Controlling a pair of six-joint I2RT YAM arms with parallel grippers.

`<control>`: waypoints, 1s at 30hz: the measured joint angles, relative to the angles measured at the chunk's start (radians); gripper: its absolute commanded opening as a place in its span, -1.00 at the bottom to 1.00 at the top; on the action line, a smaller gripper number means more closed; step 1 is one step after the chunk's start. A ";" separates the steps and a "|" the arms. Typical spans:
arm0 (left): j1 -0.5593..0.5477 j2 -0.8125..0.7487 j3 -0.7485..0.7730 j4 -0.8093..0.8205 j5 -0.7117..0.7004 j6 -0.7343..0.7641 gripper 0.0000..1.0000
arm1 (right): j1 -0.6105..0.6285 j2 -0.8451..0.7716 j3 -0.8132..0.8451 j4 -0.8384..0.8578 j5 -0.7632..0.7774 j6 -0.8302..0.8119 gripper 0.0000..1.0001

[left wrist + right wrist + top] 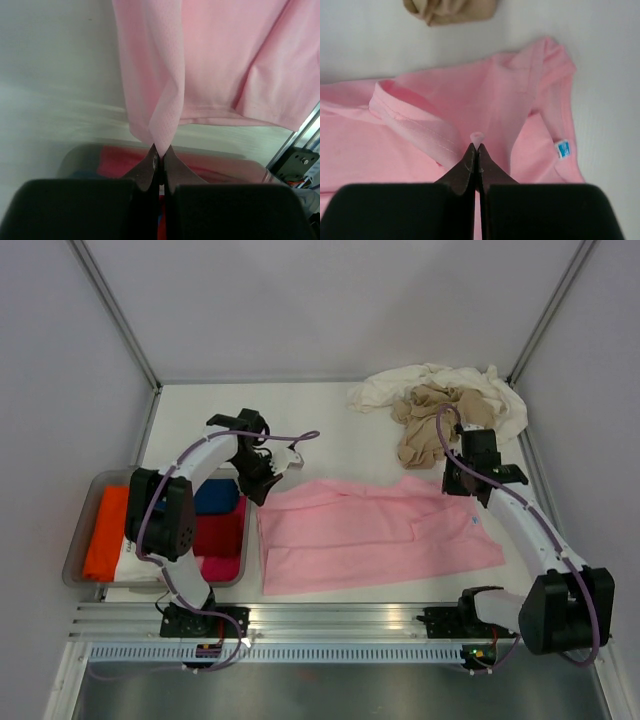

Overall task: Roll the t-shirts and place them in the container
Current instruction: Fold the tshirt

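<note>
Two arms are working one pink t-shirt (380, 530), spread flat between them, long axis running left to right. Cream-white t-shirt (445, 380) and tan t-shirt (425, 425) are sitting heaped at the far right corner. Left gripper (262, 490) is pinching the pink shirt's left corner, jaws clamped on cloth; right gripper (462, 483) is nipping a fold beside the collar (415, 125). Wrist views are confirming both pinches; overhead is giving the span.
</note>
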 measured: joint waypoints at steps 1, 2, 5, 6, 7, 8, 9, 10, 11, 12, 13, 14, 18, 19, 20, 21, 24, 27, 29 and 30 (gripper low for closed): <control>-0.008 -0.011 -0.020 0.003 0.000 0.013 -0.95 | -0.004 -0.035 -0.030 -0.005 0.018 0.023 -0.99; -0.016 -0.019 -0.037 0.002 0.000 0.026 -0.95 | -0.010 -0.074 -0.066 -0.011 0.042 0.052 -0.99; -0.045 -0.034 -0.084 0.006 -0.003 0.056 -0.95 | -0.038 -0.139 -0.143 -0.025 0.087 0.120 -0.99; -0.053 -0.041 -0.101 0.011 -0.004 0.064 -0.95 | -0.048 -0.152 -0.161 -0.029 0.104 0.139 -0.99; -0.059 -0.048 -0.115 0.016 -0.005 0.070 -0.95 | -0.057 -0.162 -0.175 -0.036 0.121 0.158 -0.99; -0.068 -0.063 -0.139 0.027 -0.007 0.079 -0.95 | -0.065 -0.168 -0.185 -0.045 0.138 0.177 -1.00; -0.072 -0.074 -0.158 0.036 -0.010 0.086 -0.95 | -0.070 -0.171 -0.192 -0.055 0.155 0.194 -0.99; -0.079 -0.089 -0.179 0.048 -0.013 0.095 -0.95 | -0.072 -0.173 -0.202 -0.061 0.171 0.214 -0.99; -0.088 -0.102 -0.202 0.064 -0.018 0.102 -0.95 | -0.072 -0.176 -0.212 -0.066 0.183 0.231 -0.99; -0.096 -0.115 -0.227 0.083 -0.024 0.110 -0.95 | -0.072 -0.178 -0.221 -0.076 0.199 0.247 -0.99; -0.104 -0.125 -0.246 0.097 -0.029 0.116 -0.95 | -0.072 -0.178 -0.226 -0.088 0.215 0.264 -0.99; -0.110 -0.131 -0.262 0.111 -0.034 0.120 -0.95 | -0.072 -0.178 -0.226 -0.100 0.233 0.279 -0.99; -0.118 -0.137 -0.283 0.145 -0.045 0.125 -0.95 | -0.086 -0.169 -0.224 -0.130 0.283 0.322 -1.00; -0.118 -0.140 -0.286 0.151 -0.048 0.129 -0.95 | -0.090 -0.159 -0.224 -0.135 0.290 0.329 -0.99; -0.118 -0.143 -0.289 0.158 -0.051 0.134 -0.95 | -0.092 -0.143 -0.224 -0.138 0.298 0.336 -0.99; -0.118 -0.144 -0.291 0.164 -0.053 0.139 -0.95 | -0.093 -0.131 -0.224 -0.140 0.302 0.339 -0.99; -0.119 -0.145 -0.299 0.182 -0.062 0.156 -0.95 | -0.095 -0.079 -0.224 -0.141 0.308 0.346 -0.99; -0.124 -0.145 -0.312 0.204 -0.073 0.166 -0.95 | -0.109 -0.043 -0.224 -0.137 0.307 0.352 -0.99; -0.130 -0.145 -0.323 0.220 -0.078 0.166 -0.95 | -0.118 -0.031 -0.224 -0.137 0.309 0.357 -0.99; -0.134 -0.145 -0.329 0.226 -0.081 0.166 -0.95 | -0.122 -0.028 -0.224 -0.136 0.309 0.360 -0.99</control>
